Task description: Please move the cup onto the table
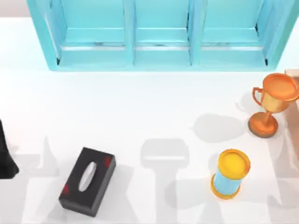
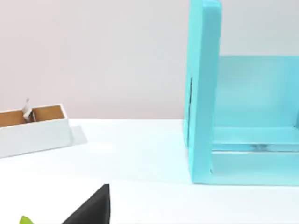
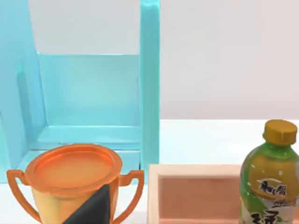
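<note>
The cup (image 1: 229, 173) has a yellow inside, a light blue wall and an orange foot. It stands upright on the white table (image 1: 149, 105) at the front right. Neither gripper touches it. A dark part of my left arm (image 1: 5, 151) sits at the table's left edge, far from the cup. A dark piece of my left gripper (image 2: 93, 209) shows low in the left wrist view. In the right wrist view a dark piece of my right gripper (image 3: 93, 207) hangs just in front of an orange trophy (image 3: 72, 179).
The orange trophy (image 1: 271, 105) stands at the right, behind the cup. A turquoise shelved cabinet (image 1: 159, 35) spans the back. A black tissue box (image 1: 88, 181) lies front left. A pale wooden tray (image 3: 196, 196) and a green bottle (image 3: 271, 184) stand by the trophy. A white box (image 2: 32, 130) lies far off.
</note>
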### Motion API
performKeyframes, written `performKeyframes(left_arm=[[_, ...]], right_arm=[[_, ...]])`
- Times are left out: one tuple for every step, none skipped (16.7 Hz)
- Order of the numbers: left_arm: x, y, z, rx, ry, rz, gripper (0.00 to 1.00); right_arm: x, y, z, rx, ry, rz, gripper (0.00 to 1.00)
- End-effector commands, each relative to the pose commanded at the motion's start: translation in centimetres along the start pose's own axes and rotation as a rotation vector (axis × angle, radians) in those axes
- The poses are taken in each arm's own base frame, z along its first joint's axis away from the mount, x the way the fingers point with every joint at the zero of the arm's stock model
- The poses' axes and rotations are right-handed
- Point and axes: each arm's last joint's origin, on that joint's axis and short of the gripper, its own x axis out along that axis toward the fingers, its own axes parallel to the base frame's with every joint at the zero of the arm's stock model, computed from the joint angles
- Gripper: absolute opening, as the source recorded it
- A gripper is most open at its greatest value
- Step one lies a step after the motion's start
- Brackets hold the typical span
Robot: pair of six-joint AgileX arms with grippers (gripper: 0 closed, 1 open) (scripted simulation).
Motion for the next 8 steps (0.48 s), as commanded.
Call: performKeyframes(left_arm=[[0.0,0.0,0.0,0.000,0.000,0.000,1.00],[0.0,0.0,0.0,0.000,0.000,0.000,1.00],[0.0,0.0,0.0,0.000,0.000,0.000,1.00],[0.0,0.0,0.0,0.000,0.000,0.000,1.00],[0.0,0.0,0.0,0.000,0.000,0.000,1.00],[0.0,0.0,0.0,0.000,0.000,0.000,1.00],[0.0,0.0,0.0,0.000,0.000,0.000,1.00],[0.0,0.0,0.0,0.000,0.000,0.000,1.00]], right_arm=[[0.0,0.0,0.0,0.000,0.000,0.000,1.00],[0.0,0.0,0.0,0.000,0.001,0.000,1.00],[0.0,0.0,0.2,-0.004,0.011,-0.004,1.00],[0.0,-0.1,0.5,-0.012,0.033,-0.012,1.00],[0.0,-0.2,1.1,-0.022,0.065,-0.023,1.00],[0.1,-0.4,1.7,-0.034,0.107,-0.036,1.00],[0.2,-0.6,2.5,-0.048,0.161,-0.051,1.00],[0.5,-0.8,3.4,-0.062,0.224,-0.066,1.00]])
